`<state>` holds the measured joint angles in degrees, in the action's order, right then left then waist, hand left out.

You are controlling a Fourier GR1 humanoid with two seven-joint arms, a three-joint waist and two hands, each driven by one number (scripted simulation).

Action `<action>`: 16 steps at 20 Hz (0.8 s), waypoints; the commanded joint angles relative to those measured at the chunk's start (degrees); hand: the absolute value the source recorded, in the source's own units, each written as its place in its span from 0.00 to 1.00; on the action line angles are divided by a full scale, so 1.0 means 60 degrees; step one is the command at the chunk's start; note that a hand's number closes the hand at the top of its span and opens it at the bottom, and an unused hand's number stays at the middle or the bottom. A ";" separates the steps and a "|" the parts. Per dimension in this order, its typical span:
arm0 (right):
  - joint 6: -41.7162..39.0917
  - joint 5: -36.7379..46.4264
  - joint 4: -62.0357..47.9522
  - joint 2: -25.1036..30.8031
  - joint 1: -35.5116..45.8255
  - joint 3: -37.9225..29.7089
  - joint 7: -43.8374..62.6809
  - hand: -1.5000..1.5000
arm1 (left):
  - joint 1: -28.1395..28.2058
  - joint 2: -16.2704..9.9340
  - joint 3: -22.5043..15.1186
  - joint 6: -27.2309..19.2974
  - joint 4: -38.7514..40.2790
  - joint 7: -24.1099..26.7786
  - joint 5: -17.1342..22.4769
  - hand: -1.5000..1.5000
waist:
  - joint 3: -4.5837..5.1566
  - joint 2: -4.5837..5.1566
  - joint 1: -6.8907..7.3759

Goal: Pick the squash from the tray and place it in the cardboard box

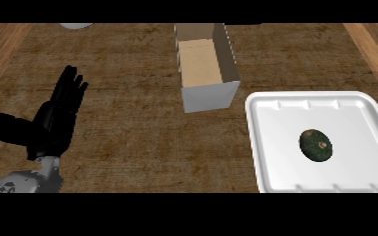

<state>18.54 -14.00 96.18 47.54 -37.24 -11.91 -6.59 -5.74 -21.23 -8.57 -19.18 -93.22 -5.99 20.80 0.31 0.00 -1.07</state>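
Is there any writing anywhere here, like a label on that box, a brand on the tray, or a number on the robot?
No text, number or sign can be read in the head view.
Cardboard box: plain walls, no print.
White tray: no brand or marking.
Squash: only dark green skin with mottling.
Left hand: plain black; the pale patterned part at the picture's lower left corner shows nothing legible.

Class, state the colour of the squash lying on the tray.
Dark green with brownish mottling, squash, head view.
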 commanded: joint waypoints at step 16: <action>-0.0927 0.1198 0.4548 0.0093 0.1200 0.0507 0.6707 0.00 | -0.0002 0.0417 0.0350 0.0551 0.0044 -0.0366 -0.0448 0.50 | -0.0047 0.0001 0.0170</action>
<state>12.69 -10.90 120.66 49.91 -31.92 -11.62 26.77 -5.62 -18.87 -6.77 -16.48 -93.03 -7.16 19.10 0.06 0.00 -0.10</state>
